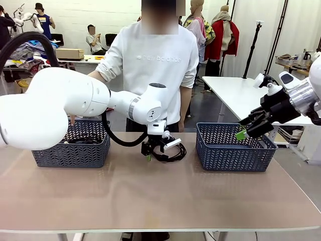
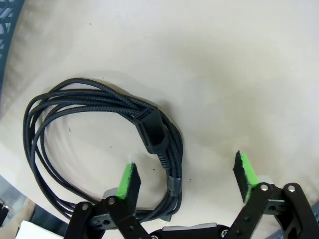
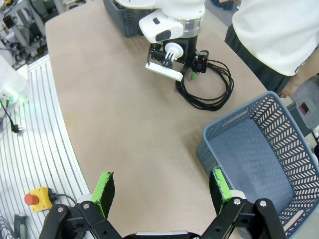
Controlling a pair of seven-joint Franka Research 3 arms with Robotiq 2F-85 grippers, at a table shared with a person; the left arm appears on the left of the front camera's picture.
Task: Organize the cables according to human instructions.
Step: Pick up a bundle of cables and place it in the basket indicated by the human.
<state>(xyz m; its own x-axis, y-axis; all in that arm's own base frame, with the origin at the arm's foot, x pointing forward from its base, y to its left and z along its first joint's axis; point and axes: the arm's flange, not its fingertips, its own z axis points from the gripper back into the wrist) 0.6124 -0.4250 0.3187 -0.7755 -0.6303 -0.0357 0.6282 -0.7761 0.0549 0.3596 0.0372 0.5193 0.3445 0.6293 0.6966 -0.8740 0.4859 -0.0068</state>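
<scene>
One cable (image 1: pixel 176 150), a thin black cord wound into a round coil, lies on the table near the far edge between the two baskets. My left gripper (image 1: pixel 149 152) is down on its left side. In the left wrist view the coil (image 2: pixel 89 94) spreads to the left, and its bundled part (image 2: pixel 172 174) lies between the green pads (image 2: pixel 128 180). The left gripper (image 2: pixel 187 174) is open around it. More black cables (image 1: pixel 83 140) lie in the left basket (image 1: pixel 70 155). My right gripper (image 1: pixel 247 129) hovers open and holds nothing over the right basket (image 1: pixel 233 155).
A person stands at the far side, one hand (image 1: pixel 73 119) by the left basket. The right wrist view shows my right gripper (image 3: pixel 162 191) above the table beside the basket's bare inside (image 3: pixel 249 154), with the left gripper (image 3: pixel 185 67) and the coil (image 3: pixel 209 89) farther off.
</scene>
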